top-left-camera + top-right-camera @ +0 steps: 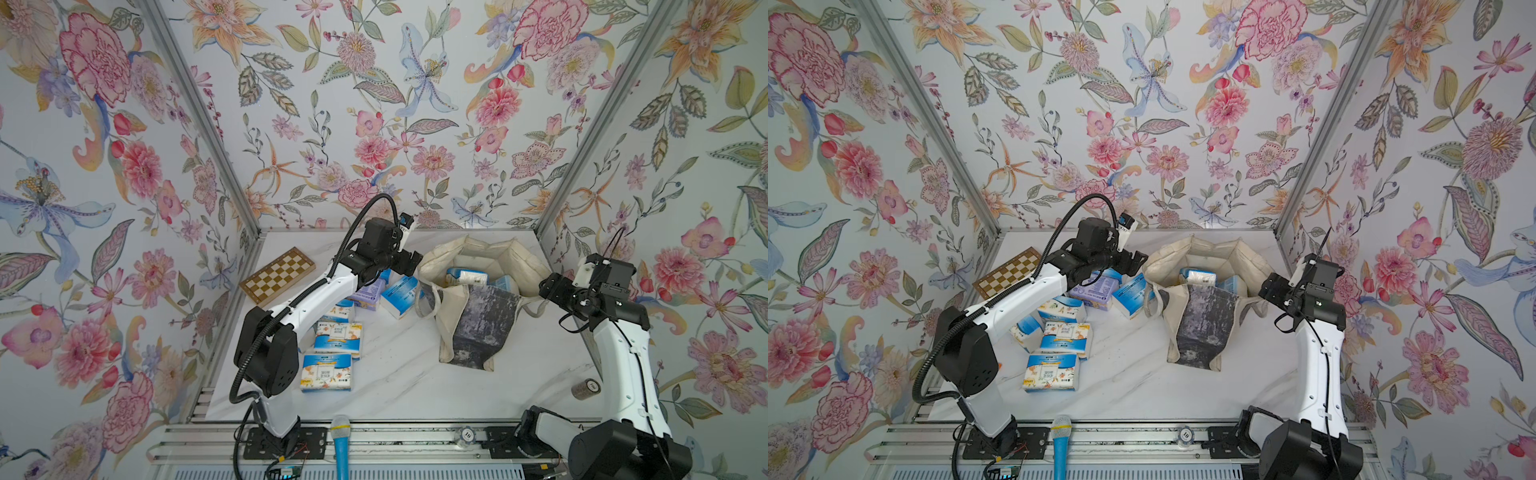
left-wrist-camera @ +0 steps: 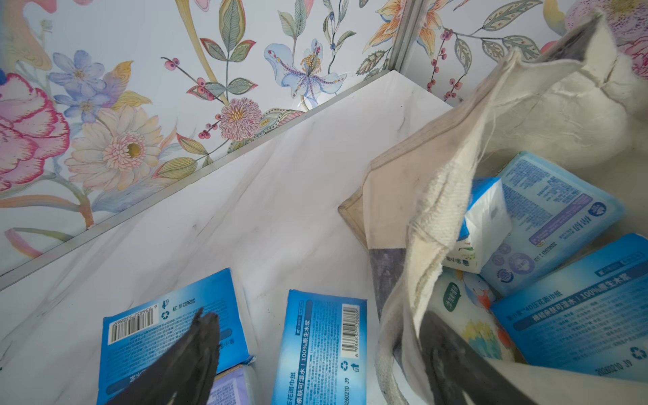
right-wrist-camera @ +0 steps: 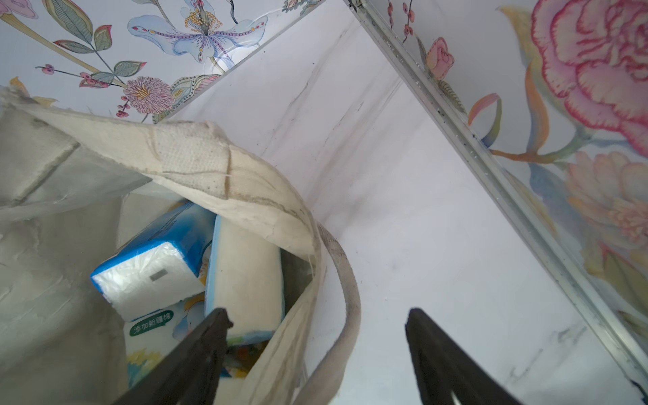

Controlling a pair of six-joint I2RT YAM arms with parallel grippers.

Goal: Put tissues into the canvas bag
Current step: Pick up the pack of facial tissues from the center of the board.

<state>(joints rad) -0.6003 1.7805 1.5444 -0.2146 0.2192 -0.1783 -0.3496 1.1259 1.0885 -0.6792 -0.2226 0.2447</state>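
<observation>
The cream canvas bag lies on the marble table with its mouth open toward the back. Several tissues lie inside it. More packs sit to its left: cartoon-printed ones, a lavender one and a blue one. My left gripper is open astride the bag's left rim, one finger inside and one over a blue pack. My right gripper is open at the right rim, with the bag's wall and a handle between its fingers.
A wooden chessboard lies at the back left of the table. A blue microphone and a poker chip rest on the front rail. A small grey roll stands by the right arm. Flowered walls close three sides.
</observation>
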